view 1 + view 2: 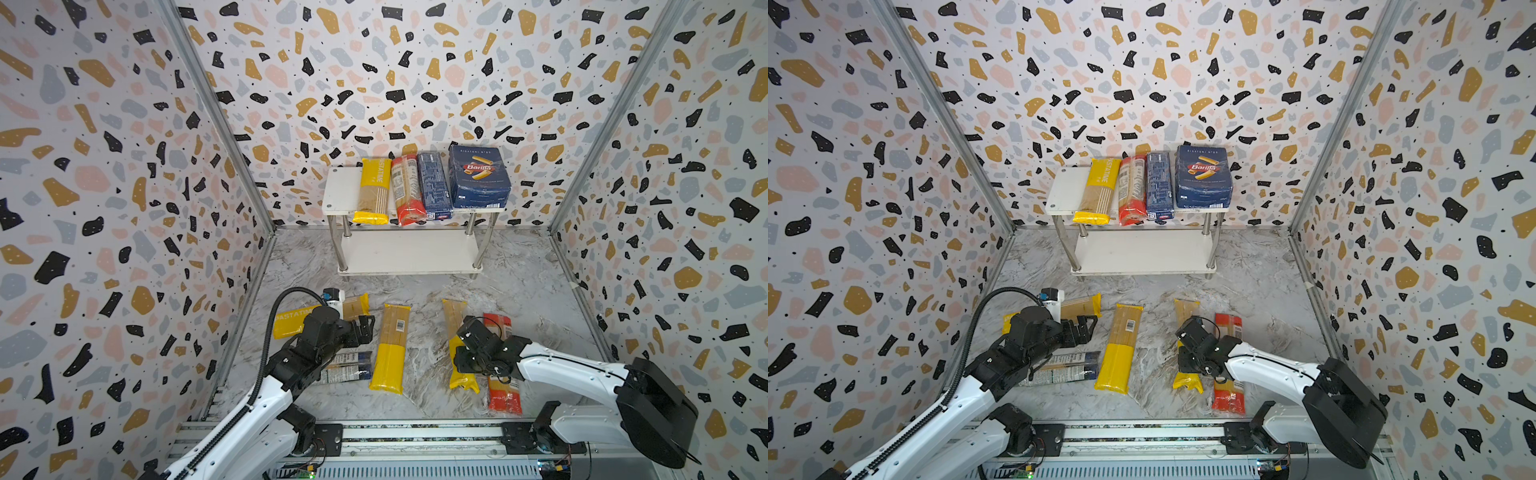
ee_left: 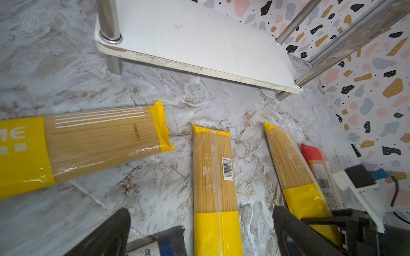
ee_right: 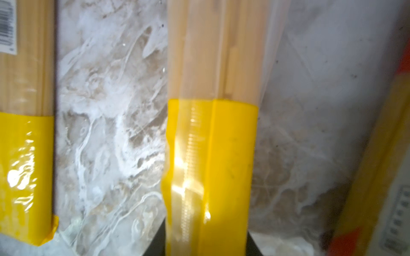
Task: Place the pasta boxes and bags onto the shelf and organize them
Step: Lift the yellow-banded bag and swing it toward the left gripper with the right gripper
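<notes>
Pasta box marked Barilla, PASTATIME bag

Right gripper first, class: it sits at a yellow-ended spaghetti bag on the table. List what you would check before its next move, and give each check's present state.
1. The right gripper is shut on the yellow bag, with its jaws against both sides: ok.
2. The grip is near the bag's middle, so it lifts level: not ok; it is nearer the end on the robot's side.
3. The neighbouring red-ended bag is clear of the gripped bag: ok.
4. There is bare room on the shelf's top board, at its left end: ok.
5. The left gripper is open, empty and away from the right gripper: ok.
</notes>
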Controlling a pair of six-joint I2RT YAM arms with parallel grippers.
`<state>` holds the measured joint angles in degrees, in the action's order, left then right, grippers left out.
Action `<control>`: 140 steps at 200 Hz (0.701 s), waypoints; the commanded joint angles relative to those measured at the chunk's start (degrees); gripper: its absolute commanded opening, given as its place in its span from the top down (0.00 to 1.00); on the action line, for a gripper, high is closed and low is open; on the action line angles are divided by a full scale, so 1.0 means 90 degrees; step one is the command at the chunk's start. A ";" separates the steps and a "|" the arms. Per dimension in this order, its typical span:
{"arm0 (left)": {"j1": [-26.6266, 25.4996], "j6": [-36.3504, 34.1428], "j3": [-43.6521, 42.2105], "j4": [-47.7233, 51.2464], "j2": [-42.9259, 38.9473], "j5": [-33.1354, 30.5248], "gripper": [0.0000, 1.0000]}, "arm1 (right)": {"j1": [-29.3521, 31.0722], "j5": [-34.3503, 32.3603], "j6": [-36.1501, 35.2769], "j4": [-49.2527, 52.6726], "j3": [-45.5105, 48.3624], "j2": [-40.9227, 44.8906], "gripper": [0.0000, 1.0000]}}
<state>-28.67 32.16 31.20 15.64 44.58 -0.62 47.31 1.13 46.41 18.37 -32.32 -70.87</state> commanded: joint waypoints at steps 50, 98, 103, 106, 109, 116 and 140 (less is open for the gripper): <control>-0.0038 0.0128 0.0567 -0.0814 0.0690 0.0013 0.00 | -0.0955 0.1765 -0.0675 -0.0726 -0.0093 0.0736 0.84; -0.0096 0.0078 0.1249 -0.1015 0.1342 0.0061 0.00 | -0.1783 0.2356 -0.1134 -0.0645 -0.0559 0.0873 0.84; -0.0096 0.0056 0.1323 -0.1020 0.1415 0.0059 0.00 | -0.1845 0.2423 -0.1166 -0.0662 -0.0625 0.0852 0.84; -0.0096 0.0050 0.1357 -0.1028 0.1469 0.0059 0.00 | -0.1874 0.2468 -0.1180 -0.0681 -0.0653 0.0836 0.84; -0.0096 0.0037 0.1395 -0.1025 0.1515 0.0059 0.00 | -0.1898 0.2502 -0.1198 -0.0694 -0.0686 0.0823 0.84; -0.0096 0.0012 0.1482 -0.1034 0.1620 0.0069 0.00 | -0.1951 0.2575 -0.1219 -0.0727 -0.0764 0.0792 0.84; -0.0096 -0.0060 0.1711 -0.1083 0.1939 0.0183 0.00 | -0.2101 0.2834 -0.1214 -0.0908 -0.0957 0.0741 0.84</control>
<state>-29.32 32.97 44.12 8.38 59.92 -0.16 29.36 21.85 38.26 17.06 -35.48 -65.32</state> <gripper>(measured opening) 0.997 0.302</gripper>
